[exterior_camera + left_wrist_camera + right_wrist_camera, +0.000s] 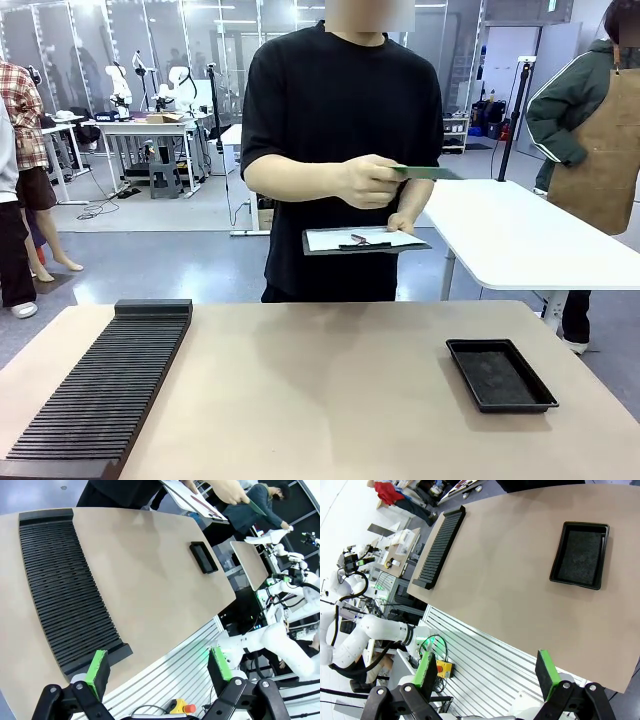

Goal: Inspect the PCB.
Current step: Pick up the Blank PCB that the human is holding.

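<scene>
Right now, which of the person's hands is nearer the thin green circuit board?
Right: their right hand holds the board; their left hand is below it, gripping the grey clipboard.

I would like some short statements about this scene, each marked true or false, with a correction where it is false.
1. The person's hand holds the PCB. True.
2. The PCB lies in the black tray. False: it is in the hand, apart from the tray.
3. The left gripper is open. True.
4. The right gripper grips the slotted rack. False: it is open and holds nothing.
5. The clipboard carries white paper. True.
</scene>
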`<control>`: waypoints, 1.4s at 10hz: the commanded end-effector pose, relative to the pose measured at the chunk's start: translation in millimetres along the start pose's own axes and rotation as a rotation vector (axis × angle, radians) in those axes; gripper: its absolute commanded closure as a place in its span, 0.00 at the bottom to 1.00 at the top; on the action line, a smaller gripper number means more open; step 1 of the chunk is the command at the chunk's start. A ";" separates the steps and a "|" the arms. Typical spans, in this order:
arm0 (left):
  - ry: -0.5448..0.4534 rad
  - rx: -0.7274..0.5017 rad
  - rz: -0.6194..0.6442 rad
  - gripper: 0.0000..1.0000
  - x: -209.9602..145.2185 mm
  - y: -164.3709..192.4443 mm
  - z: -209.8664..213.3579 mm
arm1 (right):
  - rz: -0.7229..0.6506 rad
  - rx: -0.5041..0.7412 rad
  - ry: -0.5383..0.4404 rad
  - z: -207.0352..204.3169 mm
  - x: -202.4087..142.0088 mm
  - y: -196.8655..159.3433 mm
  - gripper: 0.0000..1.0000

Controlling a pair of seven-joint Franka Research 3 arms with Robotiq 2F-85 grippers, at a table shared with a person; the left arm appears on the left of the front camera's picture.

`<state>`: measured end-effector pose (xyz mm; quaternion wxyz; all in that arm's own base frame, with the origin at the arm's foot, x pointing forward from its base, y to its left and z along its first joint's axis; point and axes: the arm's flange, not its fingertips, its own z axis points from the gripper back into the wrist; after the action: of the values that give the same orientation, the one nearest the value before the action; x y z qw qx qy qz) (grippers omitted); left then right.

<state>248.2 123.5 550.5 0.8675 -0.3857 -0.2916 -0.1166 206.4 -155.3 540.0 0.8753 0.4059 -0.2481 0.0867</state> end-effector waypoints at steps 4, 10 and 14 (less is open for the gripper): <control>0.002 0.003 0.000 0.00 -0.4 0.3 0.4 | 0.017 0.012 -0.006 1.1 0.0 1.0 0.00; 0.002 0.003 0.000 0.00 -0.4 0.3 0.4 | 0.017 0.012 -0.006 1.1 0.0 1.0 0.00; 0.002 0.003 0.000 0.00 -0.4 0.3 0.4 | -0.090 0.095 0.028 -1.4 11.1 6.1 0.00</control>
<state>248.2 123.5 550.5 0.8675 -0.3857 -0.2916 -0.1166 208.8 -153.6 540.5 0.8714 0.4221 -0.2358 0.0827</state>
